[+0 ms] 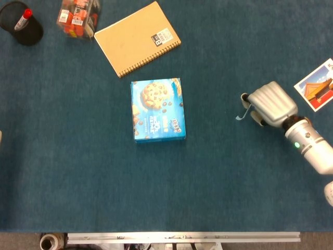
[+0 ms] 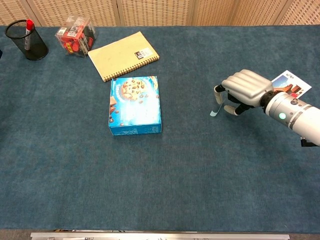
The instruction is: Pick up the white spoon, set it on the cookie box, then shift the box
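Observation:
The white spoon point(image 1: 239, 116) point(image 2: 215, 112) lies on the blue cloth right of centre. Only its bowl end shows; its handle runs under my right hand point(image 1: 269, 103) point(image 2: 244, 89). That hand hovers low over the handle with its fingers curled down, thumb on one side and the other fingers on the other, still apart. The blue cookie box point(image 1: 157, 110) point(image 2: 135, 105) lies flat in the middle of the table, well left of the spoon. My left hand does not show.
A tan spiral notebook point(image 1: 137, 37) lies behind the box. A clear box of red items point(image 1: 78, 17) and a black pen cup point(image 1: 21, 22) stand at the far left corner. A picture card point(image 1: 316, 86) lies right of my hand.

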Tool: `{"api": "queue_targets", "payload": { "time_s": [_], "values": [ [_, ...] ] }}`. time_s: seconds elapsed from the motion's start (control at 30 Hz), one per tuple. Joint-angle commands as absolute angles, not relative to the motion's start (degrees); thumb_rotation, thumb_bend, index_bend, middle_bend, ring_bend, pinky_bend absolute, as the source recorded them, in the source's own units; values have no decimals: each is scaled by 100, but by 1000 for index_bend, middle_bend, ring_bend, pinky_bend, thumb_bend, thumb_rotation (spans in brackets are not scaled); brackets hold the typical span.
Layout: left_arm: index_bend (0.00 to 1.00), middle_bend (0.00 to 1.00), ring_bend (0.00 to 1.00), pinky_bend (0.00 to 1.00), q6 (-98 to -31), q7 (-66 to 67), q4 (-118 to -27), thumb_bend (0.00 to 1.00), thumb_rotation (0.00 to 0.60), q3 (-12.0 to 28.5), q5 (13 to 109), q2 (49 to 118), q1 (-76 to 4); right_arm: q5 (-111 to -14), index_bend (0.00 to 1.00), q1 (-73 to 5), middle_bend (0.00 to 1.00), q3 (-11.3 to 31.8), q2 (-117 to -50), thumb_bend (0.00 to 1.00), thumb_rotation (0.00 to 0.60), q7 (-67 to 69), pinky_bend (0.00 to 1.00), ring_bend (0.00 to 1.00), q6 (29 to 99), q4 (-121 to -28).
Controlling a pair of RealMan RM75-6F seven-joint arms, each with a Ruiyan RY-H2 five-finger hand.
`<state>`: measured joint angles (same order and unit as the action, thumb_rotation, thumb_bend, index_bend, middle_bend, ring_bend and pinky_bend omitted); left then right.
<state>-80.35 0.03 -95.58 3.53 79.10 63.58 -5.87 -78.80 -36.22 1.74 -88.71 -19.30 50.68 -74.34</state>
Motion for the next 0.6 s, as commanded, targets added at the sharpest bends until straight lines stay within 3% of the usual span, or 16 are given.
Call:
{"api": "queue_targets", "payload": {
  "time_s": [0.03, 0.6],
  "values": [
    [84, 232, 246, 308, -8029, -4, -9558, 325, 600, 350, 7910, 6356, -588, -7872, 500, -3633, 1000, 174, -8884, 330, 600, -1953, 1000, 1000, 5059, -7408],
    [84, 230, 246, 308, -7986, -74, -9527, 326, 600, 336, 7887, 6335, -585, -7792, 500, -3699, 1000, 147, -8968, 331, 600, -2098, 1000, 1000, 4961, -7325]
  ]
}}
